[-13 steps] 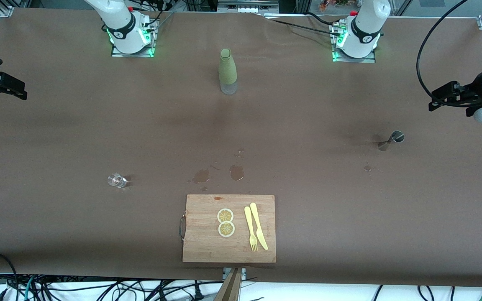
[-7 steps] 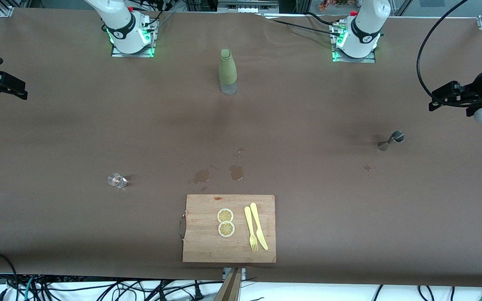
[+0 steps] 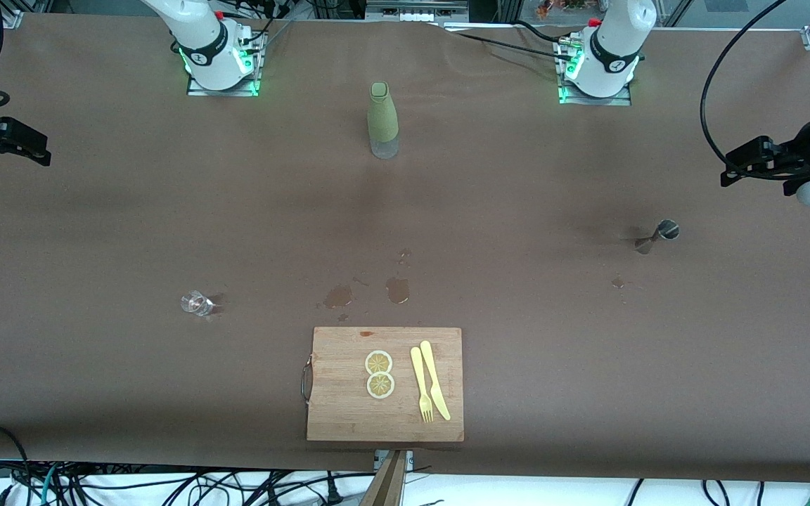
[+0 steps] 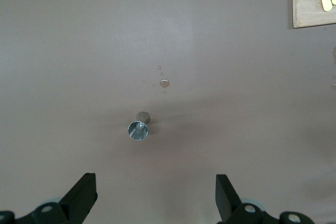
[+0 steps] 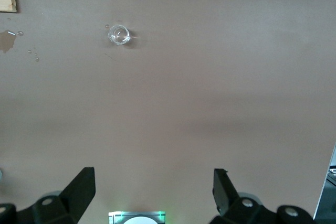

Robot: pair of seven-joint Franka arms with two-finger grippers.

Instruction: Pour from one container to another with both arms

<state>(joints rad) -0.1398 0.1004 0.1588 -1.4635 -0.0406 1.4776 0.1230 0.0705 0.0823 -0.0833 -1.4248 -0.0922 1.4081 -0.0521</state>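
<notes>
Two vessels: jigger [image 3: 657,236] and glass cup [image 3: 196,303], both standing on the brown table [image 3: 517,365], well apart, neither yet touched.
Jigger place: toward my left arm's end of the table, nearer the front camera than my left claw's spot, with a small wet spot [image 3: 617,282] just nearer the camera again.
Jigger axis: it stands upright on one cone, its open mouth facing up at my left wrist camera [image 4: 138,130]; I judge the narrow waist is where I should close.
Nearer arm for jigger: the left one, plainly; my left claw [image 3: 728,169] hangs over the table edge at that end, fingers [image 4: 84,195] spread wide and holding nothing.
Way to go: from the left claw the jigger lies inward toward the table's middle and toward the front camera, then down.
Cup place: toward my right arm's end, nearer the front camera than the jigger, upright, mouth up [image 5: 119,34].
Nearer arm for cup: the right one; my right claw [image 3: 39,151] hangs over its own end of the table, fingers [image 5: 79,190] wide apart and empty.
Other things: a green bottle [image 3: 382,119] stands between my bases; spills [image 3: 397,289] lie mid-table; a cutting board [image 3: 349,422] with lemon slices [image 3: 379,373], fork [image 3: 420,385] and knife [image 3: 434,379] sits nearest the camera.
Risk as I judge it: the jigger is small and light, so a crooked approach could tip it.
</notes>
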